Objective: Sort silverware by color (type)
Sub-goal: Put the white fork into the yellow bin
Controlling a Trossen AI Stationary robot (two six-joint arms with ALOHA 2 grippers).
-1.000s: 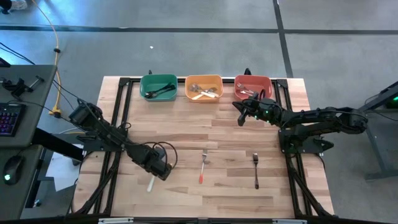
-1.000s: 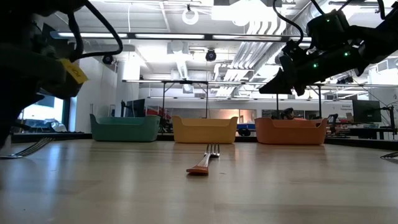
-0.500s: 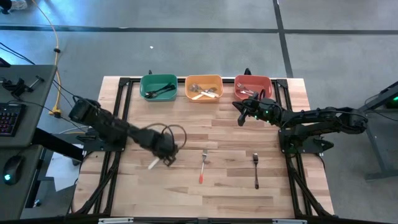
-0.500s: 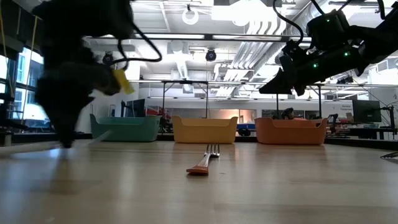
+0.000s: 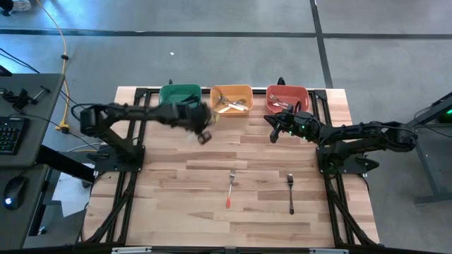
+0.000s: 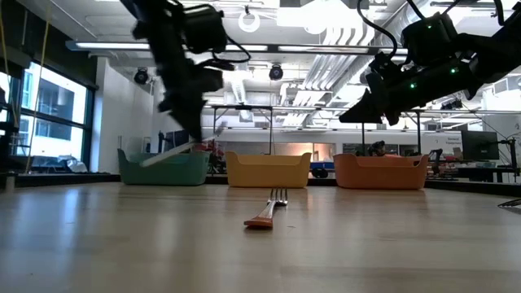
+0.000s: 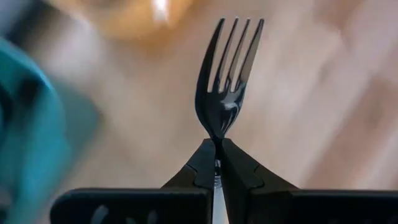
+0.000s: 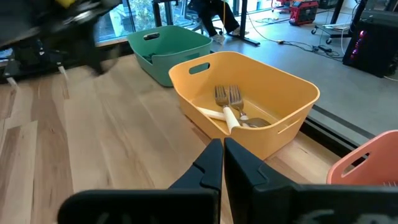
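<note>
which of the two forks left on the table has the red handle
The left one, the red-handled fork, near the table's middle; the black-handled fork lies to its right, nearer the right arm.

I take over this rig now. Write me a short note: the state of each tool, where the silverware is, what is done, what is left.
Left tool: shut on a white-handled fork, carried in the air near the green bin and orange bin.
Right tool: shut, holding nothing, waiting in front of the red bin.
Done: dark pieces lie in the green bin, white-handled forks in the orange bin, some silverware in the red bin.
Left: release the carried fork, most likely into the orange bin; then sort the red-handled fork and the black-handled fork, both on the table.
</note>
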